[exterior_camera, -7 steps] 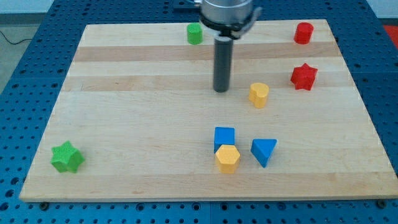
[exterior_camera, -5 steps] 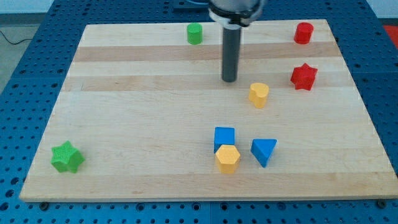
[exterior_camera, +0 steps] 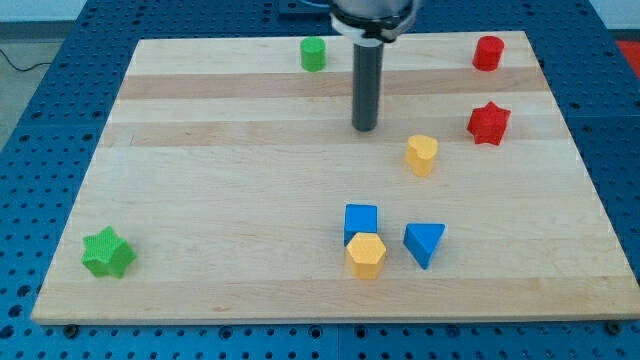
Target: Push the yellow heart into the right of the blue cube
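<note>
The yellow heart (exterior_camera: 422, 155) lies right of the board's centre. The blue cube (exterior_camera: 361, 220) sits below it, towards the view's bottom, with a yellow hexagon (exterior_camera: 366, 255) touching its lower edge and a blue triangle (exterior_camera: 424, 243) just to its right. My tip (exterior_camera: 365, 128) is on the board up and to the left of the yellow heart, a short gap away, not touching it.
A red star (exterior_camera: 488, 123) is right of the heart. A red cylinder (exterior_camera: 488, 52) sits at the top right, a green cylinder (exterior_camera: 313, 53) at the top, a green star (exterior_camera: 107, 252) at the bottom left. The wooden board (exterior_camera: 200, 180) ends on all sides.
My tip moved up and to the right, then slightly back to the left. The yellow heart shifted slightly right and down.
</note>
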`<action>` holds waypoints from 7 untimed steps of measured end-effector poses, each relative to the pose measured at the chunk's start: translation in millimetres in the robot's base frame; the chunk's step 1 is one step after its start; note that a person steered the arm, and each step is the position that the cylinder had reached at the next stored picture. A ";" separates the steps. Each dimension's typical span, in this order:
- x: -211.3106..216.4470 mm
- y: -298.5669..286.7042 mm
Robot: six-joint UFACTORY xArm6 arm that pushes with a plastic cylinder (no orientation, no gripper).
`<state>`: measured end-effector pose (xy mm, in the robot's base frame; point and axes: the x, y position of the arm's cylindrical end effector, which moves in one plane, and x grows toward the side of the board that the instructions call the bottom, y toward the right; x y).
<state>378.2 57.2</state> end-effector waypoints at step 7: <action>151.7 185.5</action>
<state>530.0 242.8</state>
